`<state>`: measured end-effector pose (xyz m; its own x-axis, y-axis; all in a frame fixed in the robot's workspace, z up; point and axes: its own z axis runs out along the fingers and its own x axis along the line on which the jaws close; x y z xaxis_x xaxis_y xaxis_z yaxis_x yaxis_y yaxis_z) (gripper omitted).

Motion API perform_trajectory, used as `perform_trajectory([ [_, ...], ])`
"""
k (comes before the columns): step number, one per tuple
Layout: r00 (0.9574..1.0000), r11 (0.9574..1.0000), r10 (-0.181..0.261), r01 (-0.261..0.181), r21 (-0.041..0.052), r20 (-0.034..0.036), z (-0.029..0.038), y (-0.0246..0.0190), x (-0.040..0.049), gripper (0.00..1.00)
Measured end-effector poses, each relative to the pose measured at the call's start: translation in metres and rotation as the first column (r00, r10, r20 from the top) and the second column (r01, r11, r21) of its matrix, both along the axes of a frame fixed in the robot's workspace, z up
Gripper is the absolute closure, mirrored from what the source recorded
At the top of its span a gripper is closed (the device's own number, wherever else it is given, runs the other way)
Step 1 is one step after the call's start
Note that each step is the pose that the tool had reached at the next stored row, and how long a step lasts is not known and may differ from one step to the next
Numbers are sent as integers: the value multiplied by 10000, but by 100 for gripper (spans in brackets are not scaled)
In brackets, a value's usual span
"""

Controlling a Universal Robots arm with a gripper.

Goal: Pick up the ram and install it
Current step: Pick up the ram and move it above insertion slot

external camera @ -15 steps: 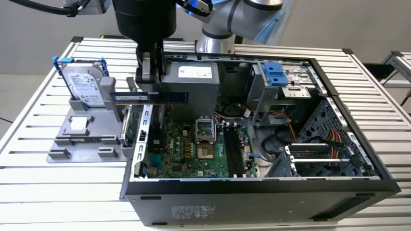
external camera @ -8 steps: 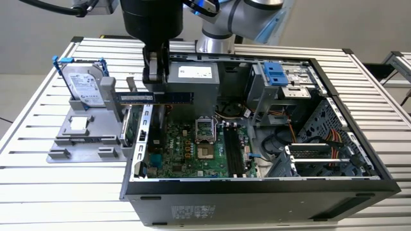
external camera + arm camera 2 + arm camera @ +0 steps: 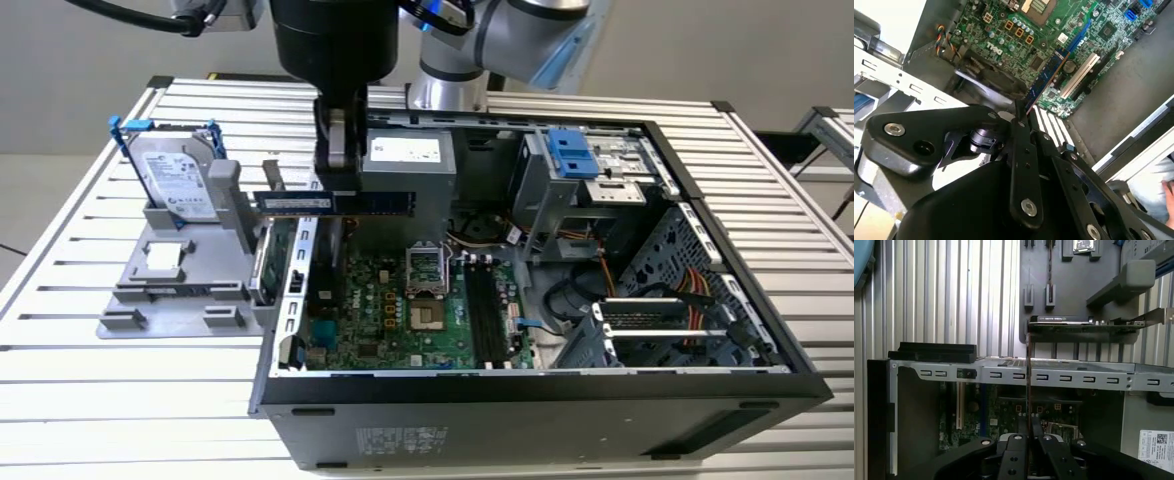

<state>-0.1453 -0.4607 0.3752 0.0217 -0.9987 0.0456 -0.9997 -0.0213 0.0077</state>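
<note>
Holding the ram (image 3: 334, 202) in black jaws pinched tight on its mid-length. Thin flat dark-blue stick, black chips, small pale label, lying level with its long edge down. Hanging just over the wall of the open computer case (image 3: 534, 400) on the exterior view's left, above the green motherboard (image 3: 414, 300) and not seated in any slot. Showing the ram (image 3: 1046, 77) as a narrow blue strip in the second wrist view and the ram (image 3: 1028, 385) as a thin dark line in the first wrist view, edge-on, running out from between matte black linkage bars. Reaching down near-vertical, thick black wrist body on top, silver-grey arm joint (image 3: 461, 40) behind it. Resting on a ribbed, slatted aluminium surface (image 3: 80, 400): black sheet-metal case on its side, lid off, blue plastic drive-bay latch (image 3: 574, 150) inside. Sitting beside the case, on the exterior view's left, a grey plastic fixture (image 3: 174, 290) with a silver hard drive (image 3: 174, 175) upright in blue clips and a green expansion card (image 3: 1079, 324) on edge. Plain grey background (image 3: 54, 40) behind.
</note>
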Motion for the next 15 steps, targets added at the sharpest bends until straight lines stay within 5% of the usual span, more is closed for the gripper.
perform_trajectory([
  [15, 9996, 9996, -274, 274, 1, 0, 0, 0, 171, 100],
])
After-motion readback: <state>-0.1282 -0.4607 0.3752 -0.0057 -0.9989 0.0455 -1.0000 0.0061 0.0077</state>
